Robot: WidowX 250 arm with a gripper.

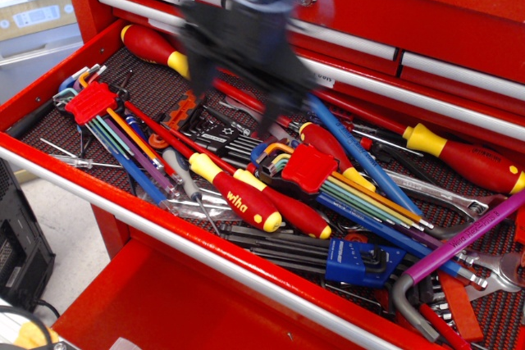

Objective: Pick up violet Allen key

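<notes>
The gripper (246, 79) is hanging over the middle-back part of the open red tool drawer (164, 231), badly smeared by motion blur, so whether its fingers are apart or together cannot be told; nothing appears to be caught in them. The violet Allen key (459, 245) is lying at the far right end of the drawer, well apart from the gripper, its magenta arm slanting up towards the right edge of the view and its grey bent end (406, 301) curling down near the front rail. It is resting on top of a clutter of spanners and beside the blue key holder (361, 261).

The arm is judged to be in the approach step, with the grasp not yet begun. The next move is calling for travel to the right, past the red-holder key set (310, 168) and the long blue hex key (361, 157), then a descent with the fingers straddling the thick violet arm across its width, avoiding the neighbouring tools.
</notes>
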